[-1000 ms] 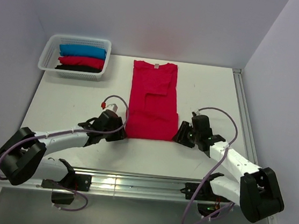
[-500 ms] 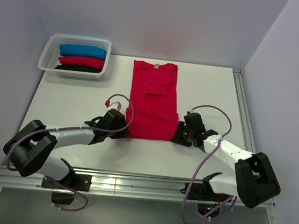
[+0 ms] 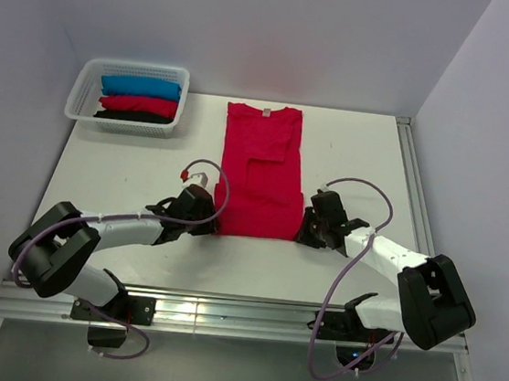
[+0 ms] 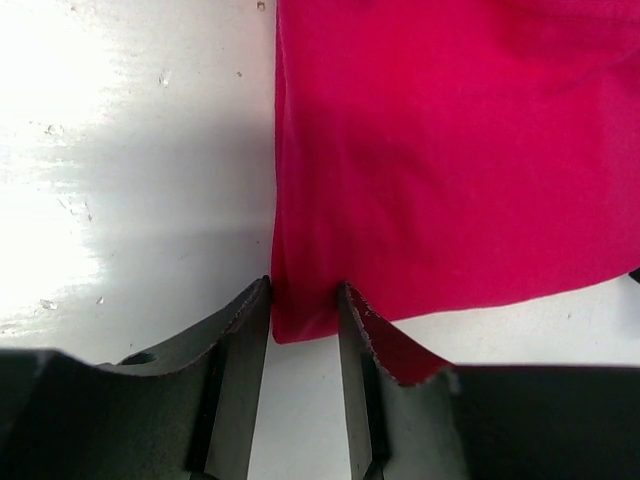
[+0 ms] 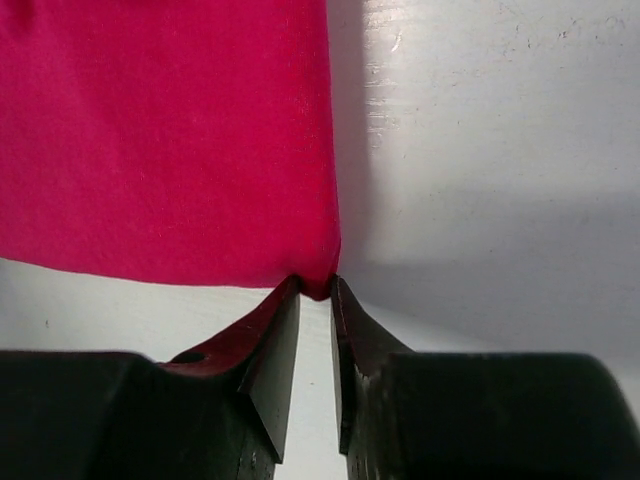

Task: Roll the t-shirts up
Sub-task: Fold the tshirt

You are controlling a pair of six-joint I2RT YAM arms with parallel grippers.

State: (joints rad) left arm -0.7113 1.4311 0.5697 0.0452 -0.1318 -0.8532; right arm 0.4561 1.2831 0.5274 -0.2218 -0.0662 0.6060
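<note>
Three rolled shirts (image 3: pixel 138 105) already sit in the basket (image 3: pixel 79 97), at the far left of the counter (image 3: pixel 359 156). The crimson t-shirt (image 3: pixel 259 168) lies flat mid-counter, folded to a long strip with the label at the far end; no roll is started. Your right fingers (image 5: pixel 280 340) pinch the near right hem corner. Your left fingers (image 4: pixel 245 340) bracket the near left corner, cloth between them; clamped or not, can't tell. Likely still ahead: roll from hem toward collar, then basket it.
</note>
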